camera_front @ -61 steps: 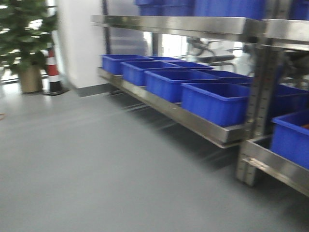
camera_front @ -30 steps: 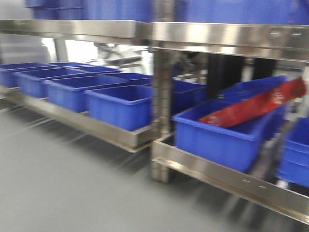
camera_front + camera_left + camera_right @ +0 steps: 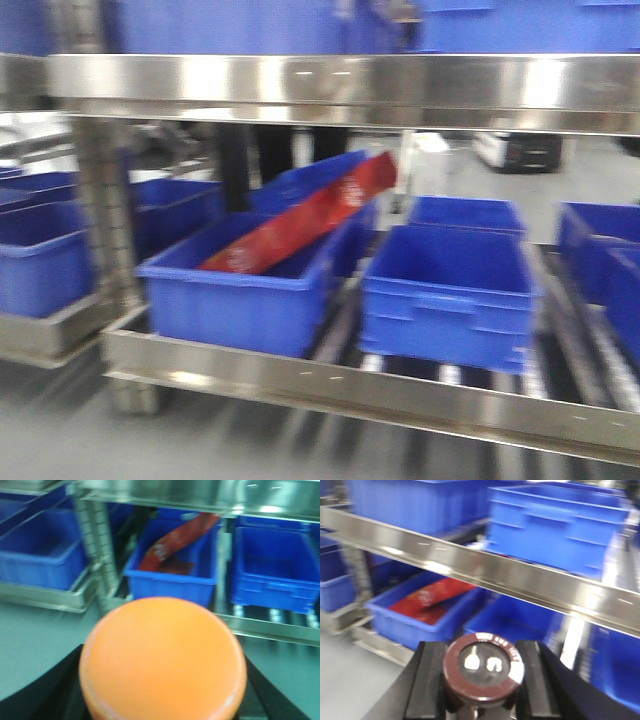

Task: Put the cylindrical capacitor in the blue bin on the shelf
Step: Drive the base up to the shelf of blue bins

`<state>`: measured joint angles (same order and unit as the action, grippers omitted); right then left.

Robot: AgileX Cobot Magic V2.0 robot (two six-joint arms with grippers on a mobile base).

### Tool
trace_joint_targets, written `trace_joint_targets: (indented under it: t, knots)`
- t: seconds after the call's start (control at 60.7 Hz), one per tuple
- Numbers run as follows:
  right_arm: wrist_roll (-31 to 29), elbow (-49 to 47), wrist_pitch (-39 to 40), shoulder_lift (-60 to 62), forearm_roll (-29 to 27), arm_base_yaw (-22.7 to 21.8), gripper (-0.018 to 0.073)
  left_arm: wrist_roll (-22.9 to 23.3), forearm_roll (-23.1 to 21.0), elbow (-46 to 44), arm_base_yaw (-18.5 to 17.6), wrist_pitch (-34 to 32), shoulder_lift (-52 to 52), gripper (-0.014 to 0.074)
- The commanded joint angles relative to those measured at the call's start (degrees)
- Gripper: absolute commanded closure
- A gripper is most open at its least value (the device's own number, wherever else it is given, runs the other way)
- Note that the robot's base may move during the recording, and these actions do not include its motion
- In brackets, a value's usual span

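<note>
The cylindrical capacitor (image 3: 484, 672) has a dark brown rim and a grey top, and sits end-on between the black pads (image 3: 427, 682) of my right gripper (image 3: 482, 680), which is shut on it. It hangs in front of the steel shelf (image 3: 330, 85), below its upper rail (image 3: 485, 570). On the lower tier, one blue bin (image 3: 448, 295) is empty, also visible past the capacitor in the right wrist view (image 3: 515, 620). My left gripper (image 3: 162, 690) is shut on a round orange object (image 3: 162, 655) that covers the lower middle of its view, facing the same tier.
A blue bin holding a red packet (image 3: 300, 225) stands left of the empty one (image 3: 172, 577). More blue bins sit to the left (image 3: 40, 265), right (image 3: 600, 250) and on the upper tier (image 3: 555, 525). A perforated post (image 3: 100, 220) and the lower front rail (image 3: 350, 385) stand ahead.
The front view has swept right along the shelf. The plant and cone have left the picture, and the bin with the red packet has slid from right to left of centre, now closer.
</note>
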<state>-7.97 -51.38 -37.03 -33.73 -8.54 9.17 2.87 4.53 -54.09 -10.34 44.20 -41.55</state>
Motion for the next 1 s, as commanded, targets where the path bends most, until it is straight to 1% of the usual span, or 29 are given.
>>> trace_joint_targets:
  t: [0.0,0.988]
  knots:
    - [-0.19,-0.48,1.48,0.32,0.62,0.05,0.0608,-0.18,-0.18,-0.42,-0.32,-1.52,0.11,0.0707]
    - [-0.19,-0.48,1.48,0.32,0.62,0.05,0.0608,-0.18,-0.18,-0.42,-0.32,-1.52,0.11,0.0707]
